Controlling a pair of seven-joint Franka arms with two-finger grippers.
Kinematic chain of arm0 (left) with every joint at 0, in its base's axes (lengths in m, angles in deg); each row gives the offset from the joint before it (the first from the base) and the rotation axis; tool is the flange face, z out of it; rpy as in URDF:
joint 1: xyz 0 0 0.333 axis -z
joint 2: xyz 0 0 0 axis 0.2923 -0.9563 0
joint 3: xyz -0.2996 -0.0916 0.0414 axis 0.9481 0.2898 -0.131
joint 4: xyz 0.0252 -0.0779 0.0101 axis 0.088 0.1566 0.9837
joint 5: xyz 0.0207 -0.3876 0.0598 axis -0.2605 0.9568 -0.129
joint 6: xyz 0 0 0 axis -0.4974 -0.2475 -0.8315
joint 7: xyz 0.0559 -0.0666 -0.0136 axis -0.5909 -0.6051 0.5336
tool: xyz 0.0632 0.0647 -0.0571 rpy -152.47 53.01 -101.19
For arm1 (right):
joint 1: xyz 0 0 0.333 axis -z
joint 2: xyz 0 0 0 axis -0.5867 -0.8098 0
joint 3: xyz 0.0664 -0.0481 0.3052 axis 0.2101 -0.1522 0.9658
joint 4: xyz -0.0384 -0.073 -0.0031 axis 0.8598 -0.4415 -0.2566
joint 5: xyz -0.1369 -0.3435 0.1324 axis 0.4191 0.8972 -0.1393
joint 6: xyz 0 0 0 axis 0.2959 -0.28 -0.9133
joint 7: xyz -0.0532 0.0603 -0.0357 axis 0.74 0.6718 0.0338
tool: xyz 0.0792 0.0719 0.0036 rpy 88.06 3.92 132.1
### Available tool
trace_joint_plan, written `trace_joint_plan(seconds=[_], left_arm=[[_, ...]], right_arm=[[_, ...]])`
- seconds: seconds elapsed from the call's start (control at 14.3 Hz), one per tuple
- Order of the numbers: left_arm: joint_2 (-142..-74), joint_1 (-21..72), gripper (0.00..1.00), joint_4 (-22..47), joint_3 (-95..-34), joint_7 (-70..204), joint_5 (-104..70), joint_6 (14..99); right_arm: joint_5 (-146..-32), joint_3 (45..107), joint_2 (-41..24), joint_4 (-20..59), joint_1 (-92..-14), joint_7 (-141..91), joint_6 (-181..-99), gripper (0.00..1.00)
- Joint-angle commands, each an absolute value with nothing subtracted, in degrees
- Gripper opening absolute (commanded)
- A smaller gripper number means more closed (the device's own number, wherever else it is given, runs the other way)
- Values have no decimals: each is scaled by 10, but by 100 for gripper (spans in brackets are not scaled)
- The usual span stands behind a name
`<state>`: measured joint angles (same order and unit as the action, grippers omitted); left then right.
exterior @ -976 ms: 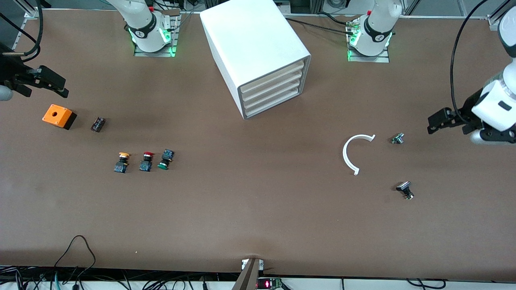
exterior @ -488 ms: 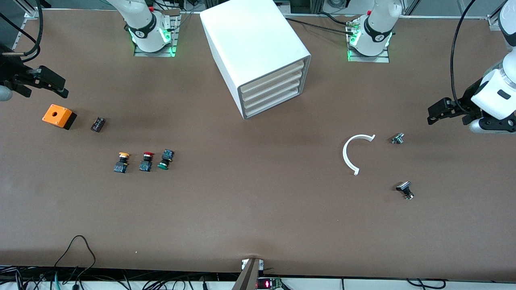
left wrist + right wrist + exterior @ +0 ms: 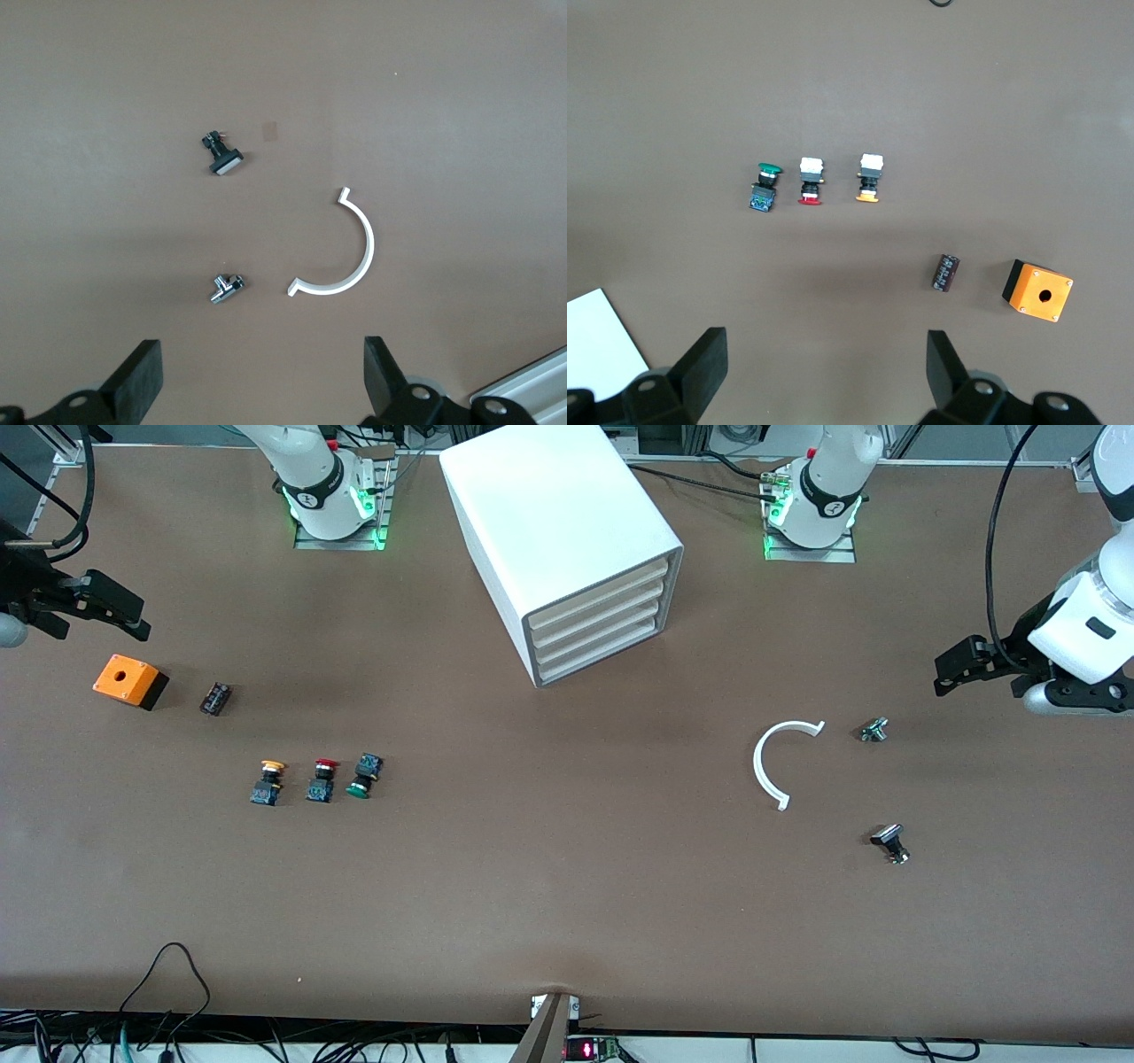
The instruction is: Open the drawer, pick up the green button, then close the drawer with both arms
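A brown table [image 3: 567, 886] carries a white box cabinet [image 3: 560, 540] with all four cream-fronted drawers [image 3: 595, 625] shut. The green-capped push button [image 3: 362, 776] lies on the table nearer the front camera than the cabinet, toward the right arm's end. The right gripper [image 3: 133, 622] hovers there, fingers [image 3: 700, 372] spread and empty. The left gripper [image 3: 946, 677] hangs at the left arm's end, fingers [image 3: 137, 382] spread and empty.
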<state>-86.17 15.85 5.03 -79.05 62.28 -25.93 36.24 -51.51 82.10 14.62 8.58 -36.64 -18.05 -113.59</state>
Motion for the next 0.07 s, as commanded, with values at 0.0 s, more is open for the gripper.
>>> trace_joint_plan(seconds=[0.0], left_arm=[[-858, 161, 100, 39, -787, 619, -265, 349]], right_arm=[[-521, 819, 143, 80, -363, -190, -1136, 99]])
